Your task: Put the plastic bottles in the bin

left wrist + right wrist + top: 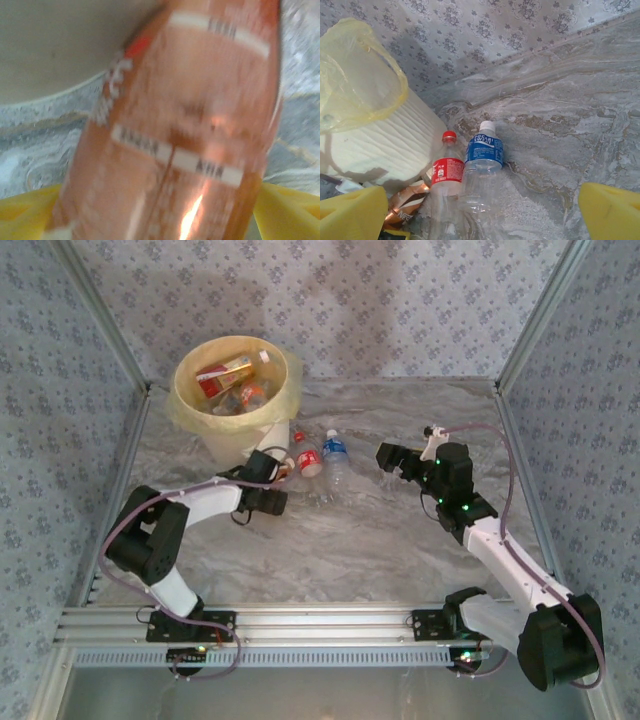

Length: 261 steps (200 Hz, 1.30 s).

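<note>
Straddling the orange-labelled bottle (190,125) right at the foot of the bin (215,435), the left gripper (280,480) has its yellow fingers (25,207) spread wide on either side of it. Whether the pads actually press the bottle I cannot tell. A thin, slick bottle could squirt out or crumple if the squeeze lands off-centre. This close to the bin's wall, a lift could also knock the bin or snag its bag (185,410).

Just right of the bin's base, the red-labelled bottle (306,456) and the blue-labelled bottle (335,454) lie side by side, and a dragged bottle may set them rolling. Farther right of the bin, the right gripper (393,458) gapes fully and holds nothing. Inside the bin lie the binned bottles (228,375), so a careless drop could bounce off them.
</note>
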### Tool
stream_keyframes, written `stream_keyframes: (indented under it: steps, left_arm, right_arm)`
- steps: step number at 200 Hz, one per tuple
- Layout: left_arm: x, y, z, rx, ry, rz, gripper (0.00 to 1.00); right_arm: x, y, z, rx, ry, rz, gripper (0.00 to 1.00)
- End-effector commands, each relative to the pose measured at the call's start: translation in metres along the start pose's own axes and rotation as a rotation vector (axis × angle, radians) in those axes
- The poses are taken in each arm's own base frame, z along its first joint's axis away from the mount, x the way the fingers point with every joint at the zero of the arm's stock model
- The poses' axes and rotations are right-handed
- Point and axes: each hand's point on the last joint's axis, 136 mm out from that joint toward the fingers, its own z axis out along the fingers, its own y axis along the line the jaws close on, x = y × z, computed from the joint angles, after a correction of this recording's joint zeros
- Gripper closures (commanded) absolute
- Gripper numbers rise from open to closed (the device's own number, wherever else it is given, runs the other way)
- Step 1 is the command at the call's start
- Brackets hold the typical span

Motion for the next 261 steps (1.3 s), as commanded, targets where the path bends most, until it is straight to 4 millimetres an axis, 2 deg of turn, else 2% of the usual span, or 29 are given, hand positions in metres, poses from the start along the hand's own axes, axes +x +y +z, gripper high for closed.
stream_keyframes:
  steps: [1, 26, 56, 83, 118, 138, 190, 234, 261]
  left_arm:
    - [-0.016, -0.003, 0.004, -0.009, -0.034, -0.020, 0.15]
    - [-0.017, -0.004, 0.006, -0.010, -0.042, -0.042, 0.21]
    - [-0.016, -0.001, 0.001, -0.021, -0.057, -0.065, 0.33]
    - [-0.017, -0.003, -0.015, -0.010, -0.095, -0.069, 0.41]
    - [-0.017, -0.006, -0.038, 0.003, -0.130, -0.066, 0.42]
    - [-0.018, -0.009, -0.053, 0.024, -0.155, -0.073, 0.46]
    - [-0.029, -0.033, -0.104, 0.127, -0.351, -0.008, 0.50]
    - [-0.052, -0.054, -0.180, 0.339, -0.533, 0.019, 0.51]
    - [-0.066, -0.069, -0.220, 0.459, -0.585, 0.065, 0.51]
  right_arm:
    - [-0.005, -0.001, -0.003, 0.000, -0.024, 0.005, 0.00]
    - [-0.003, -0.001, -0.004, 0.002, -0.018, 0.006, 0.00]
    - [-0.003, -0.001, -0.004, 0.003, -0.018, 0.006, 0.00]
    - [-0.003, -0.002, -0.004, 0.003, -0.020, 0.005, 0.00]
    - [-0.003, -0.001, -0.001, -0.004, -0.022, 0.006, 0.00]
    - [-0.003, -0.001, 0.002, -0.007, -0.020, 0.008, 0.00]
    - [-0.007, 0.002, 0.005, -0.022, -0.028, 0.011, 0.00]
    - [-0.012, 0.005, 0.004, -0.031, -0.042, 0.005, 0.00]
    - [-0.016, 0.006, 0.005, -0.032, -0.056, 0.003, 0.00]
